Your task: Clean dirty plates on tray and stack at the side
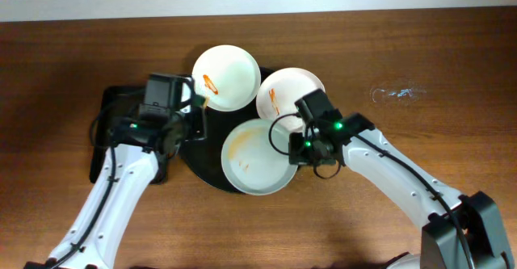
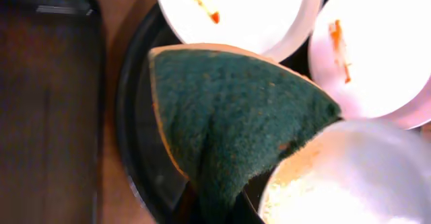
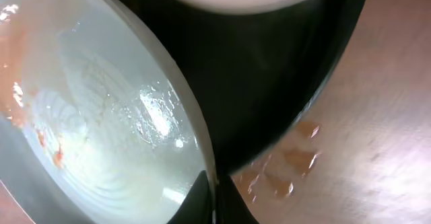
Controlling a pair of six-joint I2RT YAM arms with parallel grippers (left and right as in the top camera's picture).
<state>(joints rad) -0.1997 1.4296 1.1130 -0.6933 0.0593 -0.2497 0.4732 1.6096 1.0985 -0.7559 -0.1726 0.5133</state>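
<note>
Two white plates lie on the round black tray [image 1: 198, 152], and a third, the front plate, is held up over it. The back-left plate [image 1: 226, 77] and the back-right plate [image 1: 291, 93] each bear an orange smear. The front plate [image 1: 257, 157] has faint orange marks and is tilted. My right gripper [image 1: 297, 146] is shut on this plate's right rim [image 3: 202, 150]. My left gripper [image 1: 192, 115] is shut on a green sponge [image 2: 229, 116] and holds it over the tray, just left of the front plate [image 2: 350, 177]. The left wrist view also shows the two back plates [image 2: 262, 9] [image 2: 377, 56].
A smaller rectangular black tray [image 1: 113, 132] lies left of the round tray, under my left arm; it also shows in the left wrist view [image 2: 47, 109]. Water drops [image 3: 289, 163] sit on the wood by the round tray. A wet patch [image 1: 396, 93] lies at the right.
</note>
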